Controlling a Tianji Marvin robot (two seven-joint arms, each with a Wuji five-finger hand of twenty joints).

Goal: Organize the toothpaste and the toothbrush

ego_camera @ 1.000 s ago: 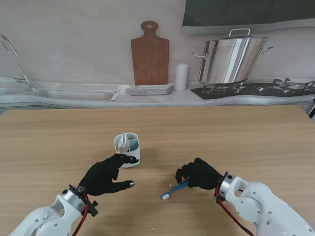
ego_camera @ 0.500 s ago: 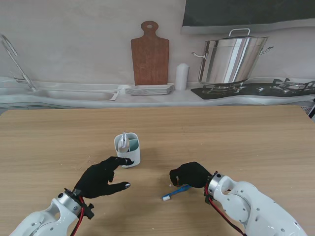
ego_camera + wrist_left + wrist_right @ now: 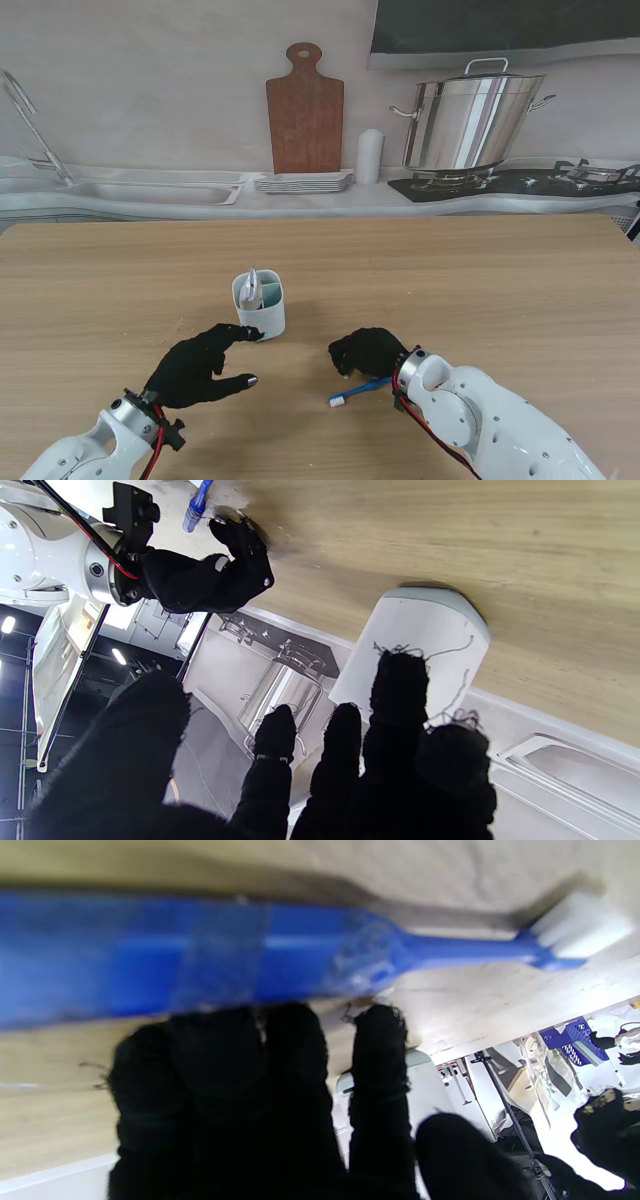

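Even, soft daylight fills the stand view, sharp throughout, with faint shadows on the table (image 3: 480, 290). The left wrist view is crisp, with glare washing out its table corner. The right wrist view is blurred: the toothbrush (image 3: 200, 955) is out of focus.

My left robot hand (image 3: 200, 362): black knit glove, pale fingertip caps.
My right robot hand (image 3: 365, 352): black glove too, loose threads at the fingers.
My arms (image 3: 480, 430): glossy white shells, red and black cables at the wrists.
Toothbrush (image 3: 357, 389): bright blue handle, white bristles.
Cup (image 3: 262, 304): white outside, pale teal inside.
Tube (image 3: 252, 286): white-grey, in the cup.
Table (image 3: 480, 290): light wood grain, tan.
Board (image 3: 304, 110): reddish brown.
Pot (image 3: 472, 120): shiny steel.
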